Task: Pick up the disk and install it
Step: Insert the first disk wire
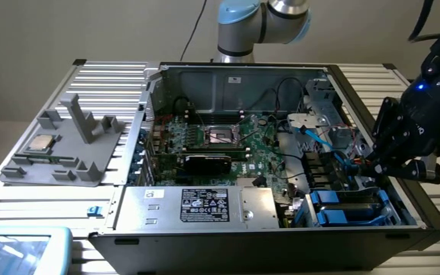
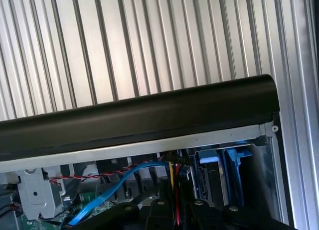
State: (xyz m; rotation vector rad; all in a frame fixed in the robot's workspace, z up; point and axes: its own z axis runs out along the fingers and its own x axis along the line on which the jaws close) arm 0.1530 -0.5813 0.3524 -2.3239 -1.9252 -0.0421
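The open computer case [image 1: 281,240] lies on its side on the slatted table. My black gripper [image 1: 377,167] hangs over the case's right wall, just above the drive bay at the exterior view's right. Two bright blue carrier frames [image 1: 341,207] sit in that bay below the gripper. The disk's metal body is hidden, and I cannot tell which frame carries it. In the wrist view the gripper's dark body [image 2: 164,216] is close over red, yellow and blue cables [image 2: 124,176], with a blue carrier frame [image 2: 219,168] in its slot beside them.
A grey labelled power-supply box [image 1: 197,206] fills the case's near left corner, with the green motherboard [image 1: 220,143] behind it. A grey fixture [image 1: 63,152] with a small silver chip [image 1: 40,143] stands on the table at the exterior view's left. The case's black wall [image 2: 149,118] runs right beside the gripper.
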